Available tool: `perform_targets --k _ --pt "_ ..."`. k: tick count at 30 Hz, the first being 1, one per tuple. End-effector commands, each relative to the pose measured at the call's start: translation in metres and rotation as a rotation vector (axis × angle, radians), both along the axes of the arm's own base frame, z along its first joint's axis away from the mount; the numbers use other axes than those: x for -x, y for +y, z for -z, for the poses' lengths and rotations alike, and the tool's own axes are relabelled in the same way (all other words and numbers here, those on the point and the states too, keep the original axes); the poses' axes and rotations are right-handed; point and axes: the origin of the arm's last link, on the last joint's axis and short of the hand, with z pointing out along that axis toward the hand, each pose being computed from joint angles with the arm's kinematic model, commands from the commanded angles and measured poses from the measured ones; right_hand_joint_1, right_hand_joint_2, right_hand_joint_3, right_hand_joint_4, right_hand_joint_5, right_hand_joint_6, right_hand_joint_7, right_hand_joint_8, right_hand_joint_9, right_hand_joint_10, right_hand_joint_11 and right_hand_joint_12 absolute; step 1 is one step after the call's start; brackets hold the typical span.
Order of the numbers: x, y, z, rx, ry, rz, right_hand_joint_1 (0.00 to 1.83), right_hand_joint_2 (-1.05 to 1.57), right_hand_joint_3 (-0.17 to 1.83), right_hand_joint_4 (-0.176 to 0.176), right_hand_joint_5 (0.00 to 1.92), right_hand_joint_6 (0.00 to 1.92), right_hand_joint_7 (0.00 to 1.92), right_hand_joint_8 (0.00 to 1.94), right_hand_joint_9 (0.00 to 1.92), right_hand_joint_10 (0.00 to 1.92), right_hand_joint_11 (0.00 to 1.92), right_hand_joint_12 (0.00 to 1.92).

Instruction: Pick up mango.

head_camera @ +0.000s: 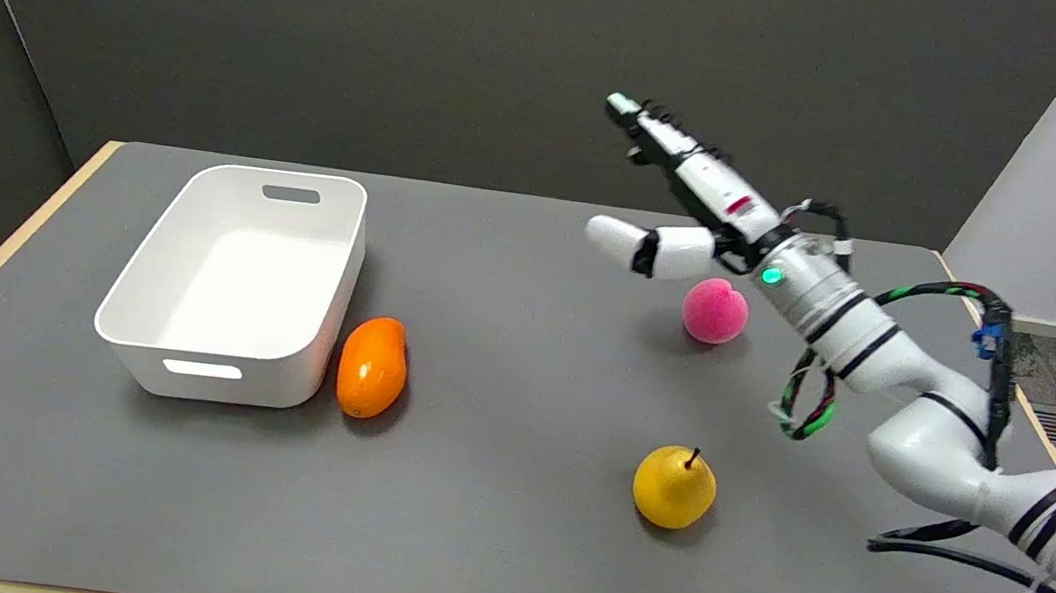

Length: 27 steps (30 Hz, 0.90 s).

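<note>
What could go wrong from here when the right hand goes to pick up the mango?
1. The mango lies right beside the white bin, perhaps touching its wall. Fingers may have little room on that side and could push the bin or roll the fruit.
2. The right hand is open, in the air and far from the mango, above the pink peach. A low sweep across the table might knock the peach.
3. The yellow pear looks somewhat similar and could be taken by mistake.

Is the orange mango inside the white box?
No, the mango lies on the gray table, just outside the right wall of the white box, which holds nothing.
</note>
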Motion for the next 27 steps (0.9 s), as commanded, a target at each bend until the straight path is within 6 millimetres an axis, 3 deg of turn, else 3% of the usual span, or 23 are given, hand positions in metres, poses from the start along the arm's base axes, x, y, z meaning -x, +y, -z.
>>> perform_targets --k 1,3,5,7,11,13,14,16,27 --pt "0.035 -0.001 0.112 -0.085 0.04 0.229 0.35 0.52 0.89 -0.022 0.0 0.0 0.0 0.04 0.0 0.13 0.0 0.92" --pt "0.039 -0.001 0.12 -0.096 0.044 0.241 0.37 0.51 0.85 -0.012 0.0 0.0 0.0 0.0 0.0 0.12 0.0 0.95" --pt "0.042 -0.001 0.132 -0.117 0.051 0.25 0.37 0.52 0.84 -0.013 0.0 0.01 0.0 0.0 0.0 0.08 0.0 0.87" --pt "0.042 -0.002 0.144 -0.136 0.097 0.228 0.4 0.57 0.75 -0.031 0.0 0.06 0.0 0.0 0.0 0.01 0.0 0.53" --pt "0.039 0.001 0.164 -0.172 0.175 0.182 0.42 0.54 0.86 -0.086 0.0 0.07 0.0 0.0 0.0 0.0 0.0 0.07" --pt "0.039 0.003 0.173 -0.19 0.184 0.178 0.43 0.54 0.86 -0.106 0.01 0.07 0.0 0.0 0.0 0.0 0.0 0.04" --pt "0.001 0.049 0.237 -0.412 -0.032 0.151 0.43 0.54 0.86 -0.113 0.01 0.07 0.0 0.0 0.0 0.0 0.0 0.03" --pt "0.044 0.005 0.183 -0.207 0.185 0.203 0.44 0.54 0.86 -0.122 0.01 0.07 0.0 0.0 0.0 0.0 0.0 0.02" --pt "0.064 0.008 0.209 -0.245 0.19 0.271 0.43 0.54 0.86 -0.125 0.0 0.08 0.0 0.0 0.0 0.0 0.0 0.08"
